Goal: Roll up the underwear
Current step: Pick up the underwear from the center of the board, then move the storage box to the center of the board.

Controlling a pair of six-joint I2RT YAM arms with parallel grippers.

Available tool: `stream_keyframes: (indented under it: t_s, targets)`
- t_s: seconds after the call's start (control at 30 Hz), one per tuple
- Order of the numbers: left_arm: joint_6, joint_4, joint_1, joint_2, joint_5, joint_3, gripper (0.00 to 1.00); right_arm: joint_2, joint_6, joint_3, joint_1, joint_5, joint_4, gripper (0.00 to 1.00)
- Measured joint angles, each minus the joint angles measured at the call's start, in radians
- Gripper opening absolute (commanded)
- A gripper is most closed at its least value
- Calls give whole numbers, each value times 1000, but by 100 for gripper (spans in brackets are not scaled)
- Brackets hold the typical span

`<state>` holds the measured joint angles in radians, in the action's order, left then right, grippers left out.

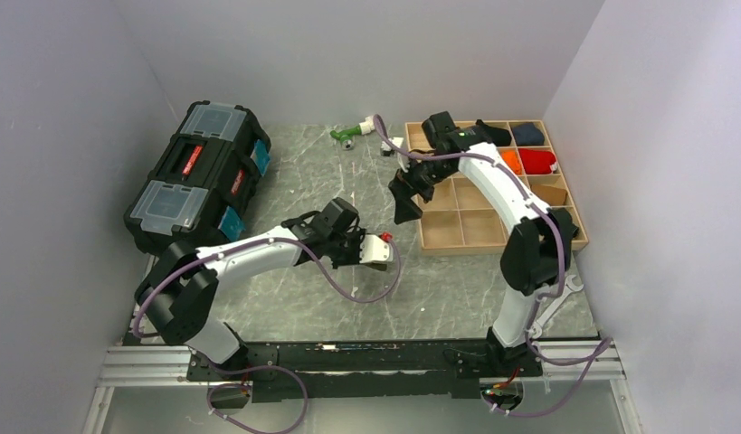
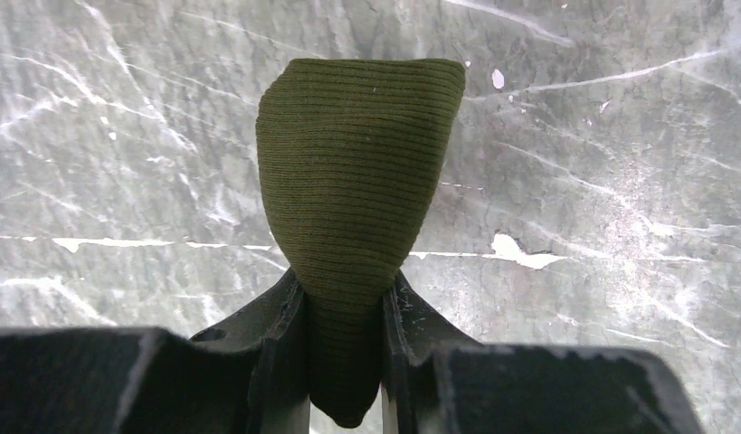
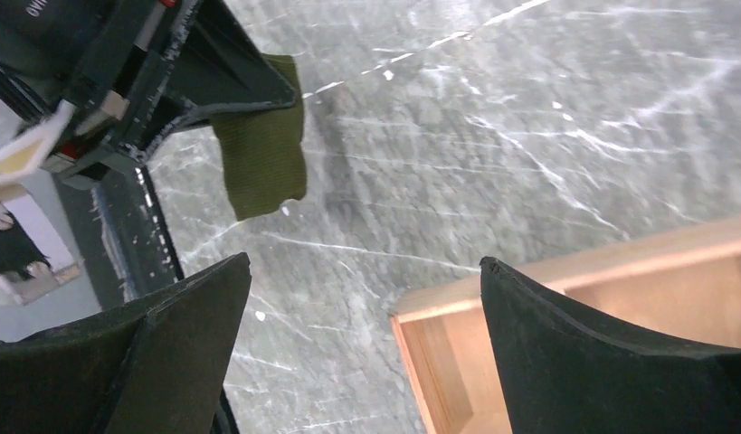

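The underwear [image 2: 357, 181] is a bundle of ribbed dark olive-green cloth. It hangs above the marble table, with my left gripper [image 2: 344, 289] shut on its lower end. From the top camera, that left gripper [image 1: 377, 255] is at mid-table, left of the wooden tray [image 1: 461, 242]. The right wrist view shows the underwear [image 3: 262, 163] sticking out of the left gripper's black fingers [image 3: 231, 86]. My right gripper [image 3: 365, 267] stands wide open and holds nothing, above the tray's corner [image 3: 439, 312]. In the top view the right gripper [image 1: 407, 210] hovers by the tray's left side.
A black toolbox [image 1: 199, 176] lies at the back left. A green and white object [image 1: 353, 133] sits at the back, by the tray. The tray's far cells hold orange [image 1: 509, 161], red [image 1: 536, 161] and dark blue [image 1: 527, 134] cloth items. Walls close in on both sides.
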<state>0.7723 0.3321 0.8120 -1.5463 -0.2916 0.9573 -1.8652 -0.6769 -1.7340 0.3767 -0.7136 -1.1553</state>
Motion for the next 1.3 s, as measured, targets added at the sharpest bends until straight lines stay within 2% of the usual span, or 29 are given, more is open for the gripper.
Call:
stream_keyframes:
  t_s: [0.23,0.43,0.63,0.9,1.3]
  targets:
    - [-7,45,-13,71,-3,21,0,217,119,185,-53,124,177,100]
    - [-11,80,-18,151,5,22,0,393,216,395,-158,267,320,100]
    - [-31,107,-26,217,21,22,0,467,260,519,-280,394,388,98]
    - [-58,136,-30,256,38,22,0,457,280,641,-488,483,426,83]
    - [-81,152,-30,267,58,11,0,240,302,691,-590,527,517,44]
